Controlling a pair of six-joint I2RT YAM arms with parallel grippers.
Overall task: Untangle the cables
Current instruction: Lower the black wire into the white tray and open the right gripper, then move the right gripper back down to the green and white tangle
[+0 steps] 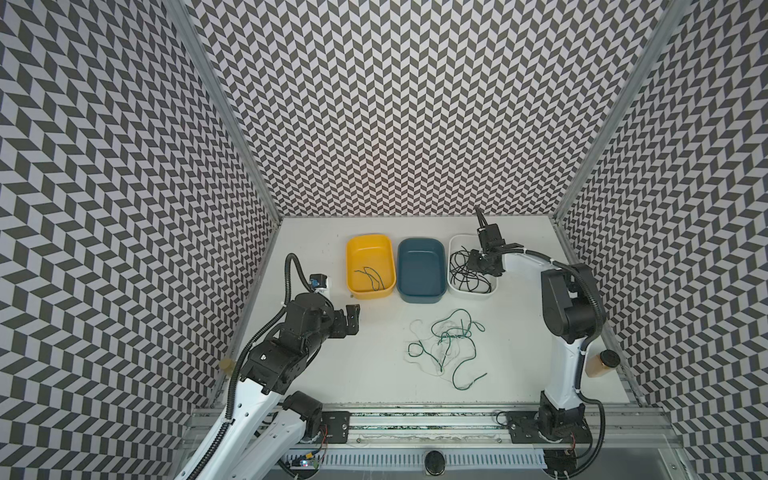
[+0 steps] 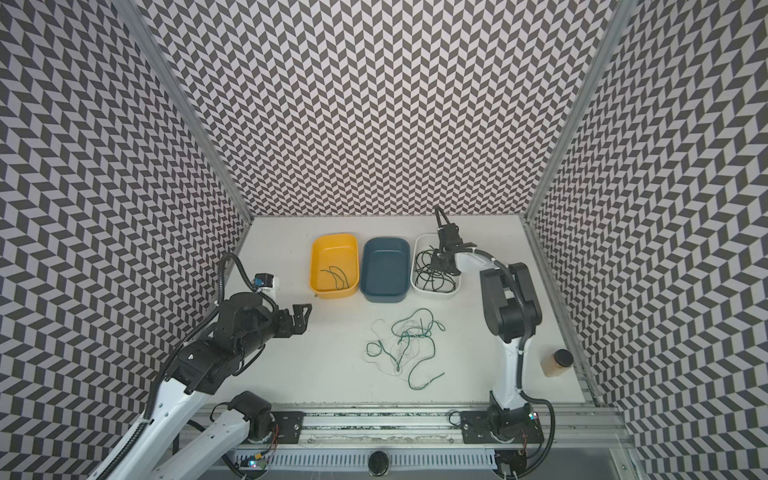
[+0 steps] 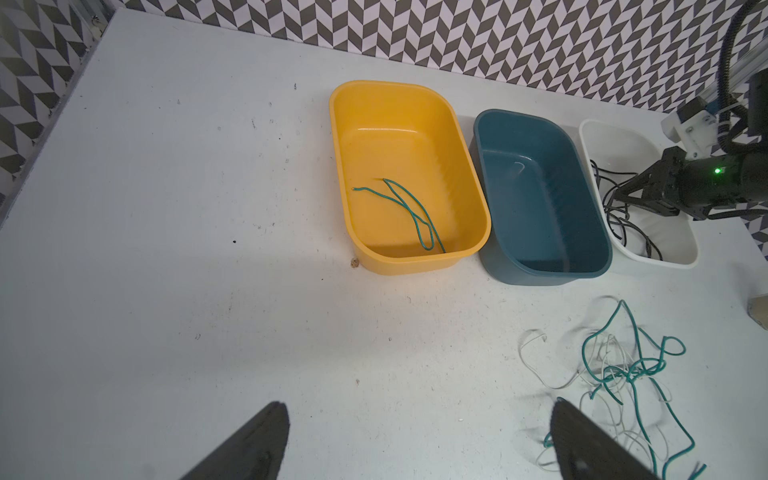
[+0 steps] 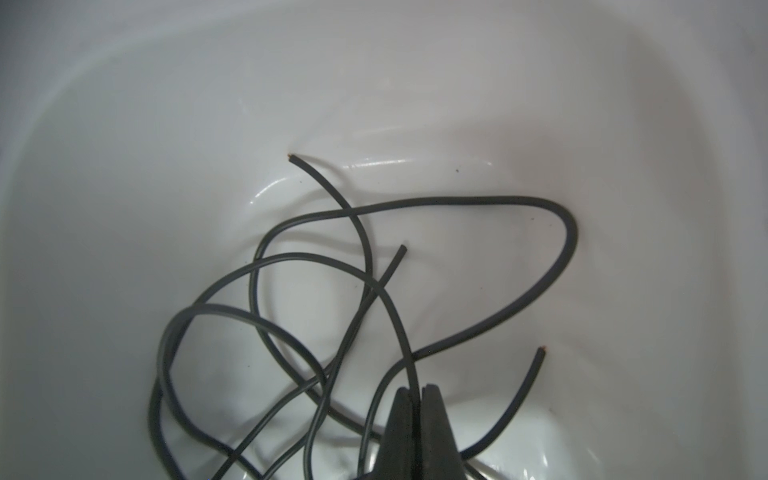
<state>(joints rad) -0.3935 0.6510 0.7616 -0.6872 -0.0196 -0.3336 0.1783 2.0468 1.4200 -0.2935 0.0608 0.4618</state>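
Note:
Thin green and white cables (image 1: pixel 446 345) (image 2: pixel 405 345) (image 3: pixel 623 374) lie in a loose tangle on the table's middle. More black cables (image 1: pixel 465 276) (image 2: pixel 428 276) (image 4: pixel 324 266) are coiled in the white tray (image 1: pixel 473 293) (image 2: pixel 436 294) (image 3: pixel 648 259). My right gripper (image 1: pixel 473 265) (image 2: pixel 435 262) (image 4: pixel 415 390) reaches down into that tray, shut on one black cable. A single green cable (image 1: pixel 372 276) (image 3: pixel 411 208) rests in the yellow tray (image 1: pixel 370 296) (image 2: pixel 334 296) (image 3: pixel 415 264). My left gripper (image 1: pixel 354 320) (image 2: pixel 301 318) (image 3: pixel 419 405) hangs open and holds nothing, left of the tangle.
A dark blue tray (image 1: pixel 419 298) (image 2: pixel 384 299) (image 3: pixel 540 274) stands between the yellow and white ones, with nothing in it. A jar (image 1: pixel 600 363) (image 2: pixel 557 363) with a black lid stands at the table's right edge. Patterned walls close three sides; the arms' rail runs along the front.

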